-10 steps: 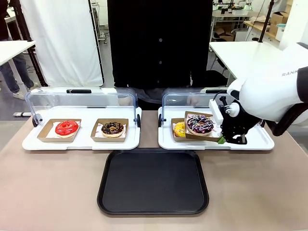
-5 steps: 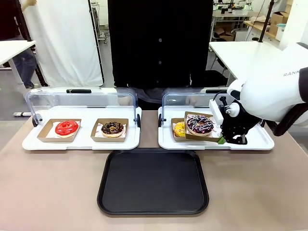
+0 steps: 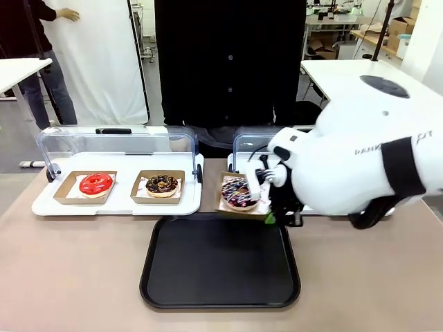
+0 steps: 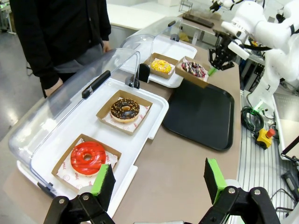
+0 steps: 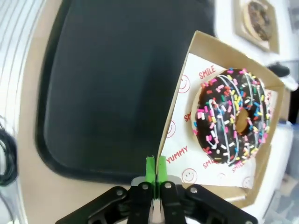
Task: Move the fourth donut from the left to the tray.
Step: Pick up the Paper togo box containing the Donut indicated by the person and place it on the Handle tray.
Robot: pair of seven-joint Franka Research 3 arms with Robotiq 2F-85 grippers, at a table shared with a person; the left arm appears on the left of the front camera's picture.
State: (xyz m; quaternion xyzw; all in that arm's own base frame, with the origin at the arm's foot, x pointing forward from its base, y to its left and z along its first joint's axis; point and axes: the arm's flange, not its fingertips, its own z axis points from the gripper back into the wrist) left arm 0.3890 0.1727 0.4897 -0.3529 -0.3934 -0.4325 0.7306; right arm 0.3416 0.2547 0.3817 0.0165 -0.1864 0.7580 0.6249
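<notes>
My right gripper (image 5: 155,171) is pinched on the rim of the brown cardboard dish carrying the striped chocolate-glazed ring donut (image 3: 239,192), hanging over the far edge of the flat black plastic tray (image 3: 220,290). I'd keep the dish level, lowering gently mid-tray.

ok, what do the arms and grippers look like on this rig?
Right arm: bulky glossy white shell, black joint band, grey lettering, a black cable by the wrist. Right gripper: black linkage body, thin bright green pads. Left gripper: same black frame with bolts at the finger joints, chunkier green pads.
</notes>
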